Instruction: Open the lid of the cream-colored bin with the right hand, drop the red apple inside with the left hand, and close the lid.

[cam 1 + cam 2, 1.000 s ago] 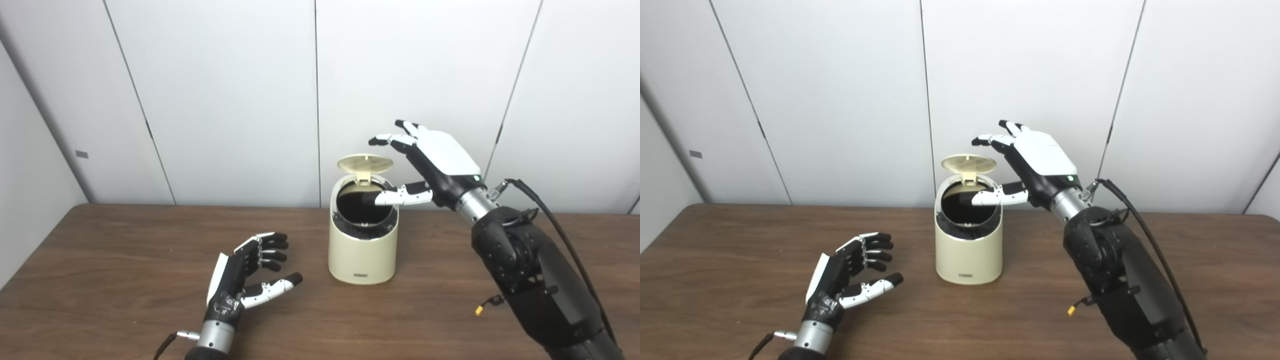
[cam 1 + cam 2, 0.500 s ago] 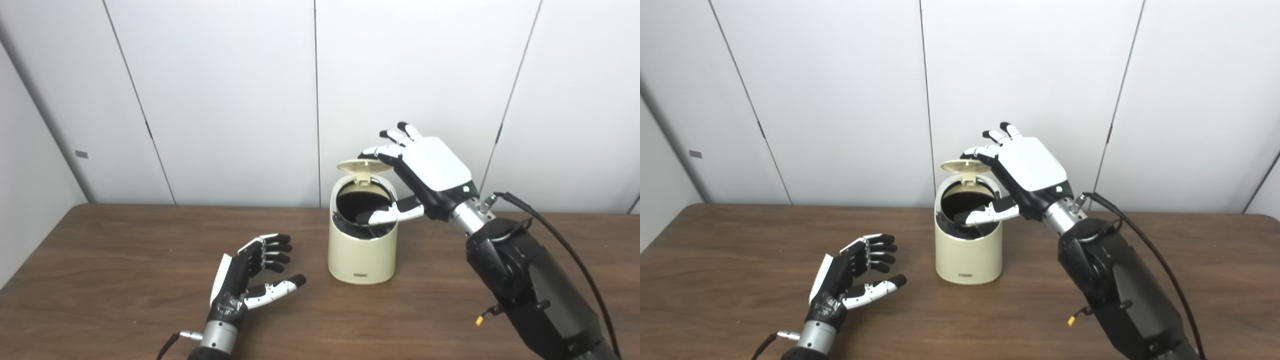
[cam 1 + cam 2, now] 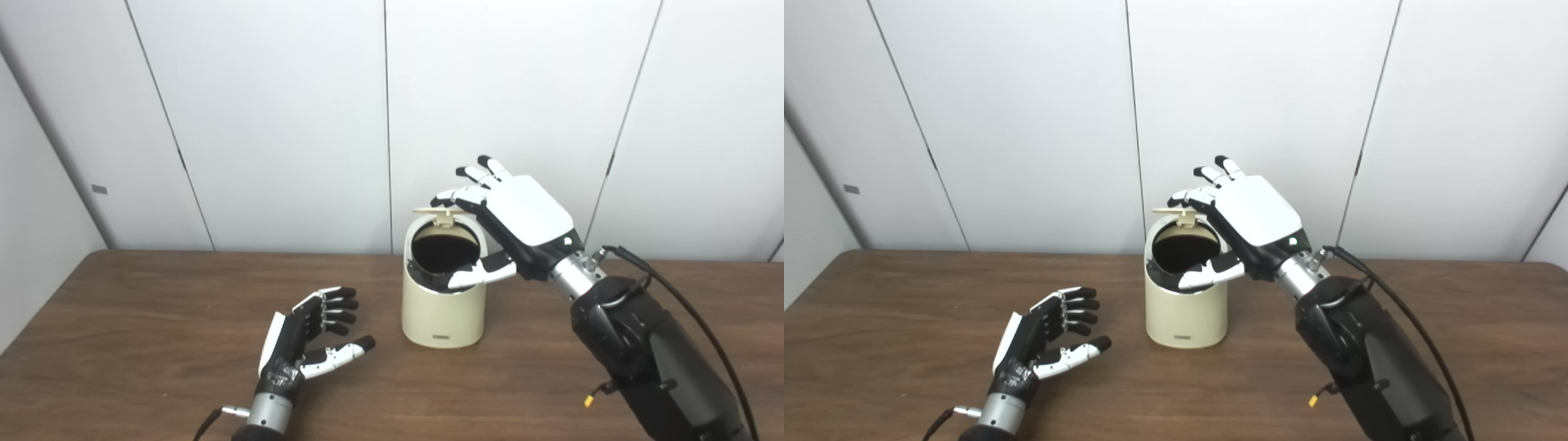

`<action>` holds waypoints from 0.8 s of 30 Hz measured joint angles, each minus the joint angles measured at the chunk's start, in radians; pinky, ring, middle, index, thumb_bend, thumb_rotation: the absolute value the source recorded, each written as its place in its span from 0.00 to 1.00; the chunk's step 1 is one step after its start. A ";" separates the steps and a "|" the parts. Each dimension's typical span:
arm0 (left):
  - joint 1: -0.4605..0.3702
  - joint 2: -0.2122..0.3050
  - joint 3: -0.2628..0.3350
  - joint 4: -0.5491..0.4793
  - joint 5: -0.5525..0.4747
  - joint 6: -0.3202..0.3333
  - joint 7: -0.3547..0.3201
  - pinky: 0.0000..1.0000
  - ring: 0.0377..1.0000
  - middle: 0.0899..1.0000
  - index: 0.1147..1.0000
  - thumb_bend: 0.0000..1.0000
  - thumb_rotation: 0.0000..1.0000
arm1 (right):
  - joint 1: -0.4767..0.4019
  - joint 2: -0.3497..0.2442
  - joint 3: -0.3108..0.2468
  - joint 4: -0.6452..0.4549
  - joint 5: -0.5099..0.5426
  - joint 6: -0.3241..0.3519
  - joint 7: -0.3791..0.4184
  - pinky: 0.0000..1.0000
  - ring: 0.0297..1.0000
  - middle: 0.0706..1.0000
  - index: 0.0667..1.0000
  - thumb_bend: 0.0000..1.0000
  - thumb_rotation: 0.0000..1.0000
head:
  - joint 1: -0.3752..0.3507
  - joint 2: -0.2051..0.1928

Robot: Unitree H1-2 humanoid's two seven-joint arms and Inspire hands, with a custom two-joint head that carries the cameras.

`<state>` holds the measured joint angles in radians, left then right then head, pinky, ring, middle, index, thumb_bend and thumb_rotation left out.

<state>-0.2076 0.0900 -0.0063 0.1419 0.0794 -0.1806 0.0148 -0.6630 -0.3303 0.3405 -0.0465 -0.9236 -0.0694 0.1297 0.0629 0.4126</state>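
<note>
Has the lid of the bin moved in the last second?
Yes. The lid has tipped forward and down toward the bin opening, with the right hand on it.

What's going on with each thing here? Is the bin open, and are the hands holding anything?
Cream-colored bin: upright on the table, mouth uncovered, inside too dark to see.
Lid: hinged up at the back, roughly level, fingers on it.
Right hand: open, over the bin.
Left hand: open, empty, low over the table.
</note>
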 measured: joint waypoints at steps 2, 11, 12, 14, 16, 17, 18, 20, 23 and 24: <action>0.000 0.000 0.000 0.000 0.002 0.000 0.001 0.57 0.61 0.65 0.68 0.78 0.14 | 0.013 0.001 0.000 -0.009 -0.005 0.000 0.000 0.99 0.90 0.71 0.73 0.69 0.69 | 0.000 0.000; 0.000 0.000 0.002 -0.010 0.005 0.006 0.002 0.57 0.61 0.65 0.68 0.78 0.14 | 0.028 0.000 0.001 -0.013 -0.013 -0.038 -0.010 0.97 0.89 0.69 0.72 0.69 0.73 | 0.000 0.011; 0.000 0.000 0.002 -0.010 0.005 0.007 0.002 0.56 0.61 0.65 0.68 0.78 0.14 | 0.030 0.001 0.001 -0.014 -0.015 -0.040 -0.010 0.97 0.89 0.69 0.72 0.69 0.73 | 0.000 0.011; 0.000 0.000 0.002 -0.010 0.005 0.007 0.004 0.57 0.61 0.65 0.68 0.78 0.14 | 0.042 0.001 0.001 -0.018 -0.020 -0.043 -0.010 0.98 0.89 0.69 0.72 0.69 0.72 | 0.000 0.011; 0.000 0.000 0.003 -0.010 0.005 0.007 0.004 0.56 0.61 0.65 0.68 0.78 0.14 | 0.055 0.001 0.001 -0.019 -0.022 -0.049 -0.010 0.98 0.89 0.69 0.72 0.69 0.72 | -0.002 0.012; 0.000 0.000 0.003 -0.010 0.005 0.007 0.003 0.56 0.61 0.65 0.68 0.78 0.15 | 0.061 0.001 0.001 -0.019 -0.023 -0.051 -0.010 0.98 0.88 0.69 0.72 0.69 0.72 | 0.000 0.015; 0.000 0.000 0.003 -0.010 0.005 0.007 0.003 0.57 0.61 0.65 0.68 0.79 0.16 | 0.067 0.001 0.001 -0.020 -0.024 -0.054 -0.010 0.99 0.88 0.69 0.72 0.68 0.71 | 0.000 0.015; 0.000 0.000 0.003 -0.010 0.005 0.007 0.003 0.56 0.61 0.65 0.68 0.79 0.16 | 0.075 0.001 0.001 -0.022 -0.025 -0.055 -0.008 1.00 0.89 0.70 0.73 0.68 0.71 | 0.000 0.017; 0.000 0.000 0.004 -0.010 0.005 0.007 0.004 0.56 0.61 0.65 0.68 0.79 0.16 | 0.078 0.001 0.001 -0.025 -0.025 -0.055 -0.006 1.00 0.89 0.70 0.72 0.67 0.70 | 0.000 0.018; 0.000 0.000 0.004 -0.010 0.005 0.007 0.004 0.56 0.61 0.65 0.68 0.79 0.16 | 0.078 0.001 0.001 -0.028 -0.025 -0.055 -0.005 1.00 0.89 0.70 0.72 0.67 0.69 | 0.000 0.018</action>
<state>-0.2077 0.0903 -0.0028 0.1315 0.0844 -0.1735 0.0184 -0.5849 -0.3293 0.3412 -0.0741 -0.9488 -0.1241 0.1244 0.0629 0.4310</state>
